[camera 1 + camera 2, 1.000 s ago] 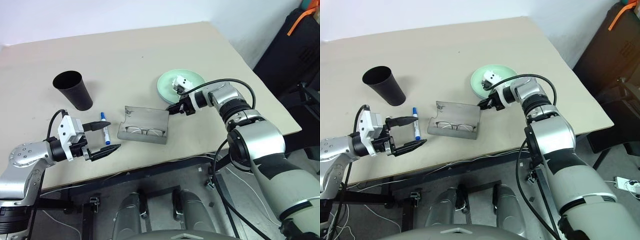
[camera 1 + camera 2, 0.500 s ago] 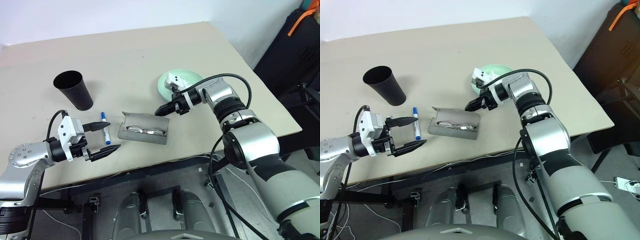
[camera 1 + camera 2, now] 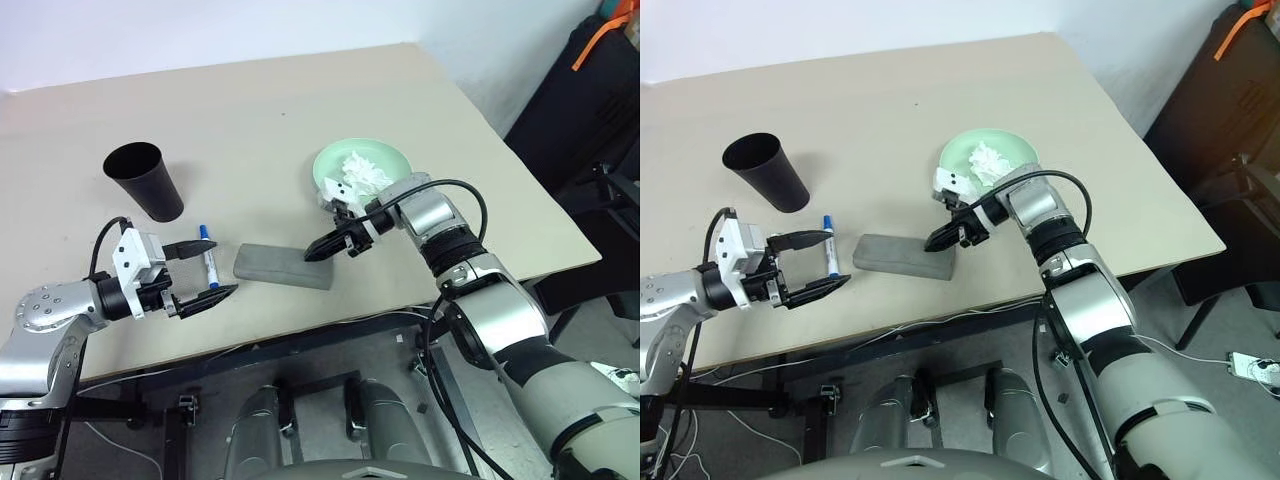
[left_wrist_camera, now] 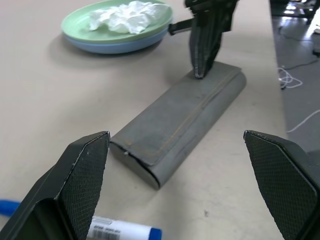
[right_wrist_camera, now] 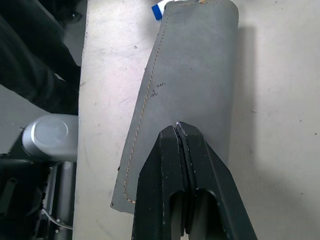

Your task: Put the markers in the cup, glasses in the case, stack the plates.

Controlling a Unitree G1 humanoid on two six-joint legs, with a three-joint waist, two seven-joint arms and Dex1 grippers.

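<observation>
The right pincer (image 3: pixel 318 252) has its fingers pressed together, tips down on the lid of the grey case (image 3: pixel 283 267) near its right end, and the case lies flat and shut on the table (image 3: pixel 300 110), so I'd judge the glasses step is being finished with a press on the lid. The glasses themselves are out of sight; presumably inside, though the closed lid makes that impossible to confirm. Just behind the right pincer sits the mint green plate (image 3: pixel 385 155) on top of the light blue plate (image 4: pixel 115 47), a crumpled white tissue (image 3: pixel 365 170) lying in the upper one, so stacking looks done. Over on the other side the left pincer (image 3: pixel 199 270) hangs with its fingers spread wide and holding nothing, the blue-capped marker (image 3: pixel 209 262) lying between them on the table, the case just beyond its tips. The black cup (image 3: pixel 144 181) stands upright a little way off behind the left pincer. Next, to my eye: lift the right pincer off the lid, then bring the left one down to close on that marker and carry it to the cup. Whether the cup holds the second marker cannot be made out.
</observation>
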